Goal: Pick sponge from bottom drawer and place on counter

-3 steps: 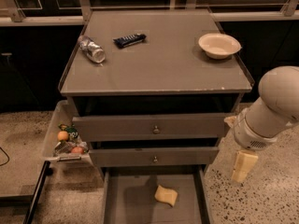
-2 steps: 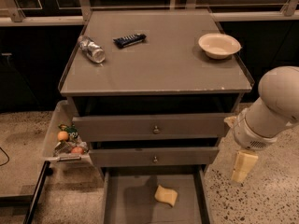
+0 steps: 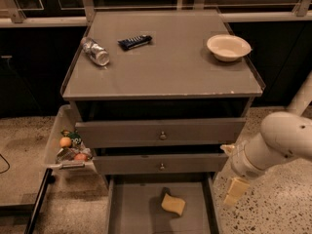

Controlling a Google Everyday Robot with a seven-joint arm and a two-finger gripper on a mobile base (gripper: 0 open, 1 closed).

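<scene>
Two upper drawers sit above the sponge; pincer, state unclear, hangs beside bottom drawer.

On counter, bowl; in bottom drawer, sponge — hand outside, to its right.

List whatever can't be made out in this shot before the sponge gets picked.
- Bottom drawer: its front end is cut off by the picture's lower edge; the sponge shows whole.
- Top drawer: its inside is hidden by shadow under the counter.
- Claw, right of the bottom drawer and outside it: its arm runs past the right edge.
- Side bin: some contents too small to name.
</scene>
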